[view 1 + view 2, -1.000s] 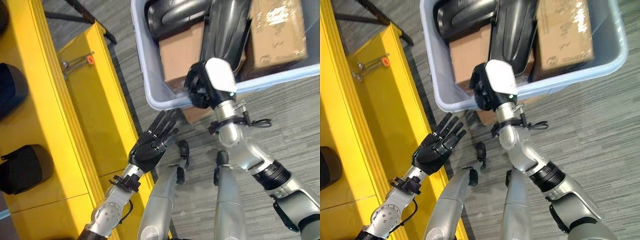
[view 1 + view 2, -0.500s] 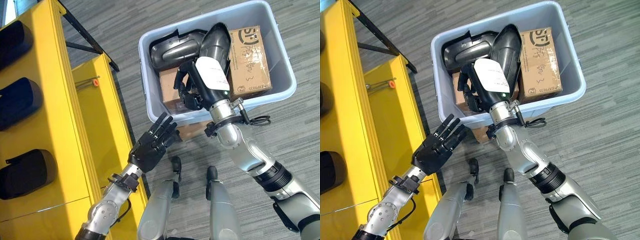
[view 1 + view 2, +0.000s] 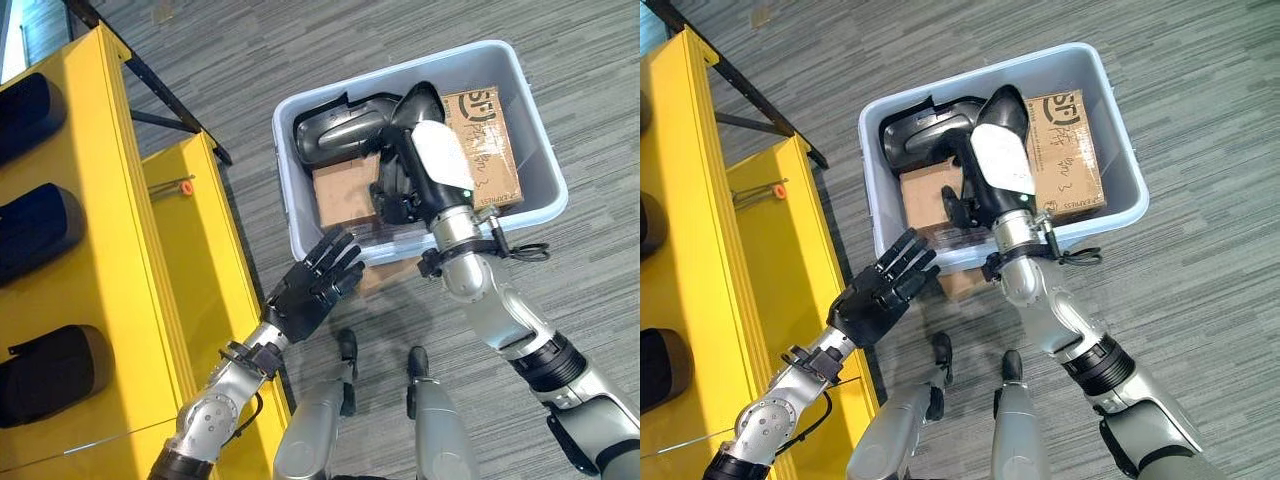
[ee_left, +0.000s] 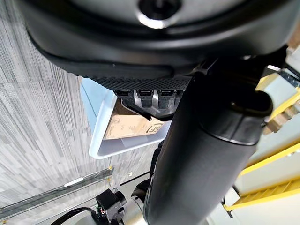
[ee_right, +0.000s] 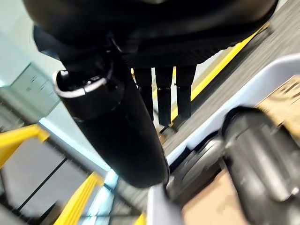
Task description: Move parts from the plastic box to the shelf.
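Note:
The pale blue plastic box (image 3: 285,190) stands on the grey floor. In it lie a black moulded part (image 3: 340,125), a second black part (image 3: 412,100) that lies beside it, and two cardboard boxes (image 3: 495,150). My right hand (image 3: 435,165), white cover up, hangs over the box by the second part. Its fingers (image 5: 164,96) are bent and hold nothing, with that black part (image 5: 262,159) just beside them. My left hand (image 3: 310,290) is open, fingers spread, just outside the box's near left corner. The yellow shelf (image 3: 110,260) rises at the left.
Three dark parts (image 3: 45,370) sit on the shelf's levels. A lower yellow ledge (image 3: 195,230) with an orange-tipped tool (image 3: 178,187) lies between shelf and box. A cardboard piece (image 3: 385,272) pokes out under the box's near side. Open floor lies to the right.
The camera has pulled back, so the whole box shows. My right hand has risen over the box. The left hand stays open by the corner.

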`<state>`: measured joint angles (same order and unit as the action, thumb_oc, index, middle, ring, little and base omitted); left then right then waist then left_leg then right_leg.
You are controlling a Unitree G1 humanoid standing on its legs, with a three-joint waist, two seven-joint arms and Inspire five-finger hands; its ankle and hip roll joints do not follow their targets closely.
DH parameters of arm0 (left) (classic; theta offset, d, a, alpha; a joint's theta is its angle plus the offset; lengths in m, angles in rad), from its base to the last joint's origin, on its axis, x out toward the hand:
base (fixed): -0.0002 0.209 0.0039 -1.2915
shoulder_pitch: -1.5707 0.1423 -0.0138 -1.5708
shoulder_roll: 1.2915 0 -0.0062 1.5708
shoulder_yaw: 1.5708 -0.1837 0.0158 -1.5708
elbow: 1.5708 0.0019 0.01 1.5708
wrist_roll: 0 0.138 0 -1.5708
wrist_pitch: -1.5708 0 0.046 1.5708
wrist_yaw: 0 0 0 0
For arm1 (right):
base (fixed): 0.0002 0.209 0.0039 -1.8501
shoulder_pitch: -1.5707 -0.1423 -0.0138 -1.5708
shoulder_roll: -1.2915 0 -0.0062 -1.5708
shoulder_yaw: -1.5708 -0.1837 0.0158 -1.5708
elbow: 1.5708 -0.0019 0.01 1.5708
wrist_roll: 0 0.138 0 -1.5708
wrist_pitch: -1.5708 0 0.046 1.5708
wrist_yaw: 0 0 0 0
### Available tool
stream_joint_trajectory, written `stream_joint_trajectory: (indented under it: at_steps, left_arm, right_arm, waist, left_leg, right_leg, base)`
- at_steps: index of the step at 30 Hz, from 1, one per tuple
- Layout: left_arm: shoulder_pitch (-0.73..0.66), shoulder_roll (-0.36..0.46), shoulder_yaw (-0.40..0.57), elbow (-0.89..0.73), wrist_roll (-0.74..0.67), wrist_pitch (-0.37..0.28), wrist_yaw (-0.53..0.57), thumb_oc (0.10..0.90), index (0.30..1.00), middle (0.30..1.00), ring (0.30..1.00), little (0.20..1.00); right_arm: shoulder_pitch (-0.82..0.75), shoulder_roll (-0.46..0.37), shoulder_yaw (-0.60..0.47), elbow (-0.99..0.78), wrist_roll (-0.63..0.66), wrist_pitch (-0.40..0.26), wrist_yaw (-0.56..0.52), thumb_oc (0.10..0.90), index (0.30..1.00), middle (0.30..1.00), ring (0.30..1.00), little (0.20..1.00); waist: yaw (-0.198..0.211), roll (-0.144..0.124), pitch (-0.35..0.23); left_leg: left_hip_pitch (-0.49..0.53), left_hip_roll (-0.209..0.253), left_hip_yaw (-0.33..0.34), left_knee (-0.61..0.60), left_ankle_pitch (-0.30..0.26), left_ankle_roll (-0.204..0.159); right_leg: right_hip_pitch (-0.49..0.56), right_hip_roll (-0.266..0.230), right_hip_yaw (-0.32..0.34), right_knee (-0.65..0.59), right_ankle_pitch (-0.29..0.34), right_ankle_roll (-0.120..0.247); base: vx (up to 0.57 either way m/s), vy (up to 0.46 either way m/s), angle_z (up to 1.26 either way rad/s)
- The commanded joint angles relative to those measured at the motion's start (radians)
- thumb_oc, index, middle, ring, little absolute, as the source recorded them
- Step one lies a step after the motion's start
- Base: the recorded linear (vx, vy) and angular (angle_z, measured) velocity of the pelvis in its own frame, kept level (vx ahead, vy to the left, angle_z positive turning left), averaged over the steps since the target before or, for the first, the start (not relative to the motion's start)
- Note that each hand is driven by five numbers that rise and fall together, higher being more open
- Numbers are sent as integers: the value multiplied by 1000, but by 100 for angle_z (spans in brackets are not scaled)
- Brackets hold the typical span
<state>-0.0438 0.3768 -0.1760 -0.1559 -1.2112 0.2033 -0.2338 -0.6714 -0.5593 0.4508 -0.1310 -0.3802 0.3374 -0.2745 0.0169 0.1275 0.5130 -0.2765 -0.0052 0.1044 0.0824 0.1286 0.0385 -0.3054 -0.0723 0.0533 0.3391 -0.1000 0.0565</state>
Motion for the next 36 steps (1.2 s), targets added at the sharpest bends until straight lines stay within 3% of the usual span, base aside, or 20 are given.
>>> stream_joint_trajectory:
  at_steps: [1,7,15,17,21,24,27,32,33,34,36]
  left_arm:
    - [5,-27,1,-79,-29,-26,-18,900,1000,1000,1000,1000]
    - [1,-30,0,-85,-52,-16,10,900,1000,1000,1000,1000]
    - [-21,-48,-31,-87,-61,-48,41,900,1000,1000,1000,1000]
    - [-18,-49,-33,-86,-59,-54,36,900,1000,1000,1000,1000]
    - [2,-26,-49,-107,-75,-83,0,900,1000,1000,1000,1000]
    - [-9,-15,-58,-107,-76,-91,1,900,1000,1000,1000,1000]
    - [-12,-3,-53,-111,-83,-90,1,900,1000,1000,1000,1000]
    - [-20,10,-48,-117,-87,-95,7,900,1000,1000,1000,1000]
    - [-19,12,-50,-124,-90,-97,10,900,1000,1000,1000,1000]
    - [-16,14,-55,-135,-93,-101,15,900,1000,1000,1000,1000]
    - [-10,11,-60,-151,-93,-111,16,900,1000,1000,1000,1000]
  right_arm:
    - [-55,24,-54,-88,-43,-46,-91,900,1000,1000,1000,1000]
    - [-74,1,-112,-72,-19,-23,-107,900,1000,1000,1000,1000]
    - [-118,-25,-124,-92,-48,11,-92,900,1000,1000,1000,1000]
    - [-117,-26,-113,-101,-72,28,-84,900,1000,1000,1000,1000]
    - [-110,-61,-67,-104,-259,43,-36,900,1000,1000,1000,1000]
    - [-150,-123,-49,-74,-407,68,4,900,1000,1000,1000,1000]
    - [-163,-172,-57,-51,-434,47,5,900,1000,1000,1000,1000]
    - [-203,-243,-59,-20,-347,22,-81,900,1000,1000,1000,1000]
    - [-211,-250,-66,-25,-271,15,-129,900,1000,1000,1000,1000]
    - [-216,-238,-95,-45,-150,-38,-231,900,1000,1000,1000,1000]
    - [-210,-202,-128,-92,107,-97,-253,900,1000,1000,1000,1000]
  waist:
    - [2,-24,-126]
    - [-3,-7,-109]
    - [-25,58,2]
    - [-24,70,7]
    - [-16,120,7]
    - [-17,125,7]
    - [-19,120,7]
    - [-20,115,7]
    - [-20,117,7]
    - [-24,121,7]
    - [-26,126,7]
  left_leg:
    - [12,-18,-124,4,-114,-27]
    - [-5,-22,-120,6,-109,-30]
    - [-109,-46,-100,57,-84,-30]
    - [-149,-50,-92,62,-75,-29]
    - [-351,-69,-50,109,-52,-25]
    - [-445,-72,-30,144,-53,-27]
    - [-476,-68,-22,155,-54,-30]
    - [-497,-60,-11,157,-53,-33]
    - [-496,-60,-10,154,-53,-34]
    - [-488,-61,-5,150,-53,-36]
    - [-478,-62,-1,144,-55,-37]
  right_leg:
    - [15,-3,-14,-61,4,-12]
    - [-14,-12,-22,-43,-1,-13]
    - [-144,-14,-27,56,-16,-28]
    - [-189,-11,-27,77,-18,-33]
    - [-406,-3,-24,183,-40,-42]
    - [-499,7,-15,212,-39,-41]
    - [-528,8,-12,214,-33,-37]
    - [-542,3,-8,193,-21,-29]
    - [-541,3,-7,192,-22,-29]
    - [-533,1,-3,185,-21,-28]
    - [-523,-1,1,175,-21,-27]
  base:
    - [32,27,-1]
    - [22,59,-4]
    - [-28,89,-3]
    - [-28,83,-3]
    - [-35,101,0]
    - [-73,29,2]
    - [-50,-9,-8]
    - [-45,-6,-9]
    - [-7,54,-3]
    - [-5,68,-2]
    - [2,57,-1]
